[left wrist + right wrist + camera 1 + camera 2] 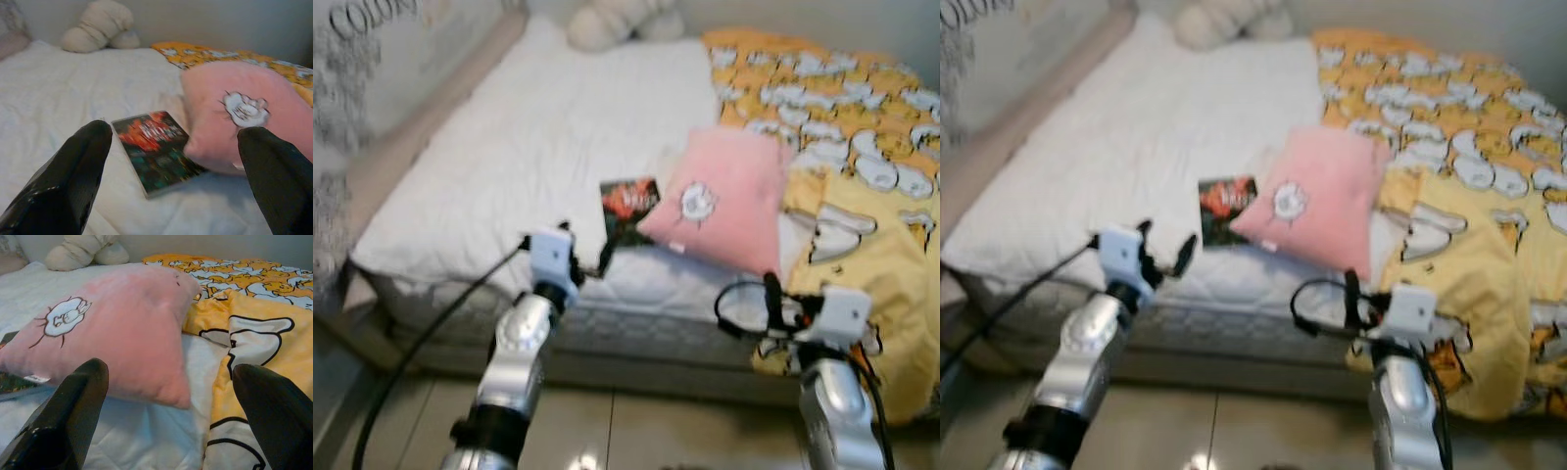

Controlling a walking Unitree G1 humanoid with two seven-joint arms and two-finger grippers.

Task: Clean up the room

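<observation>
You are positioned at the foot of the bed (509,147) with both arms raised toward the mattress edge. Starting at the left: the left claw (582,259) hangs at the near edge of the bed, its fingers spread wide and holding nothing, aimed at the book (154,149). The book lies flat on the white sheet, cover up, with its long axis running roughly from the foot of the bed toward the head (slightly skewed); its right corner is tucked under the pink pillow (724,196). Moving right, the pillow rests tilted between the sheet and the crumpled yellow blanket (862,215). The right claw (171,426) is also released and empty, facing the pillow's near edge. Judged from this state, tidying has barely begun: book, pillow and blanket all remain out of place. A cream plush toy (617,20) sits at the head.
</observation>
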